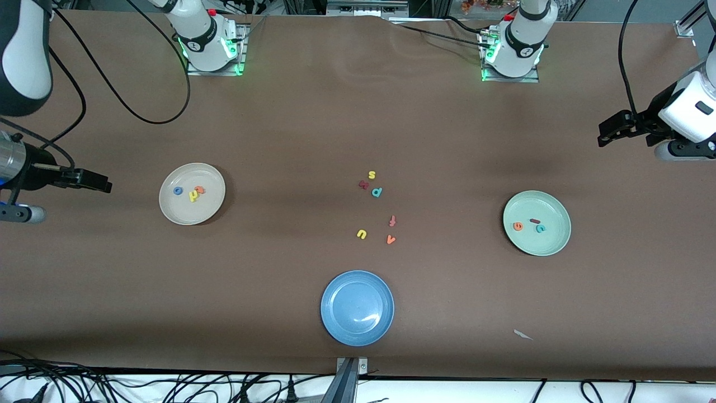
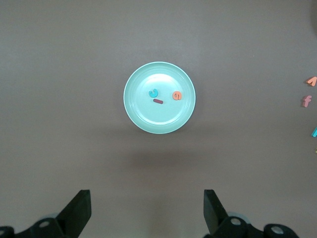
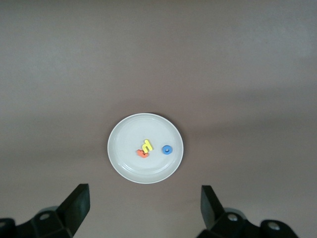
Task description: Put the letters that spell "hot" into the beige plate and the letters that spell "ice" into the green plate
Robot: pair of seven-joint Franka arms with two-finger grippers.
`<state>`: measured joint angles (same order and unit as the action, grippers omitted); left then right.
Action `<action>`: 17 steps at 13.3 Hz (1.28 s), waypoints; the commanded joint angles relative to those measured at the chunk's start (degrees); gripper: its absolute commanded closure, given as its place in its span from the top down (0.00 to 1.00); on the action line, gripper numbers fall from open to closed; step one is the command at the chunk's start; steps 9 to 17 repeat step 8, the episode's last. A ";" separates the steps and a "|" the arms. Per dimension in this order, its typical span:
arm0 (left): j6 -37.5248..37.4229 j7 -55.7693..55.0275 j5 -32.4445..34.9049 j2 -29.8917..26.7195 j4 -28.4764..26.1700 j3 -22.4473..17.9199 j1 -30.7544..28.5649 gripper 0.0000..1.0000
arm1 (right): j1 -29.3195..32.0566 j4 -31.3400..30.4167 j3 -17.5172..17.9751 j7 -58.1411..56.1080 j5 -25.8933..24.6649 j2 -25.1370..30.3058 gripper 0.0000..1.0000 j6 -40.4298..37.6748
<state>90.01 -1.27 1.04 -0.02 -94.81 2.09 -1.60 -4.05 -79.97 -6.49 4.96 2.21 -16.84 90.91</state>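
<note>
The beige plate [image 1: 180, 210] [image 3: 128, 141] holds the blue "o" [image 1: 178, 190] [image 3: 167, 149], the yellow "h" [image 1: 193, 195] [image 3: 146, 145] and the orange "t" [image 1: 200, 190] [image 3: 141, 153]. In the green plate [image 1: 554, 240] [image 2: 143, 110] lie the orange "e" [image 1: 518, 226] [image 2: 177, 95], the dark red "i" [image 1: 535, 221] [image 2: 158, 101] and the teal "c" [image 1: 540, 228] [image 2: 153, 92]. My right gripper [image 1: 95, 182] [image 3: 145, 206] hangs open and empty over bare table at the right arm's end. My left gripper [image 1: 609, 131] [image 2: 147, 208] is open and empty over the left arm's end.
A blue plate [image 1: 335, 324] sits empty near the front camera. Loose letters lie mid-table: yellow "s" [image 1: 371, 175], a dark red letter [image 1: 363, 184], teal "p" [image 1: 377, 192], reddish "f" [image 1: 392, 221], yellow "u" [image 1: 361, 234], orange "v" [image 1: 391, 239]. A white scrap [image 1: 522, 334] lies nearby.
</note>
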 commanded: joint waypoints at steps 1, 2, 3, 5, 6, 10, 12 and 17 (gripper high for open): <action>-0.54 2.33 -0.86 -0.42 -0.38 -0.51 -0.24 1.00 | 1.32 -4.84 2.96 2.50 -1.33 2.16 0.99 3.04; -0.54 2.33 -0.86 -0.42 -0.38 -0.51 -0.24 1.00 | 0.89 -4.76 3.23 3.73 -2.20 2.16 0.99 2.61; -0.54 3.11 -0.86 -0.34 -0.38 -0.51 -0.24 1.00 | 0.88 -4.58 3.24 3.83 -2.21 2.16 0.99 2.08; -0.46 4.44 -0.77 -0.16 -0.29 -0.51 -0.33 1.00 | 0.88 -4.14 3.24 3.91 -1.77 2.25 0.99 1.99; -0.45 4.70 -0.60 -0.16 -0.29 -0.59 -0.33 1.00 | 0.88 -3.79 3.32 4.18 -1.59 2.25 0.99 1.90; -0.46 4.96 -0.60 -0.25 -0.29 -0.51 -0.94 1.00 | 0.88 -3.35 3.32 4.00 -1.94 2.25 0.99 1.90; -0.46 4.96 -0.60 -0.25 -0.29 -0.51 -0.94 1.00 | 0.88 -3.35 3.32 4.00 -1.94 2.25 0.99 1.90; -0.46 4.96 -0.60 -0.25 -0.29 -0.51 -0.94 1.00 | 0.88 -3.35 3.32 4.00 -1.94 2.25 0.99 1.90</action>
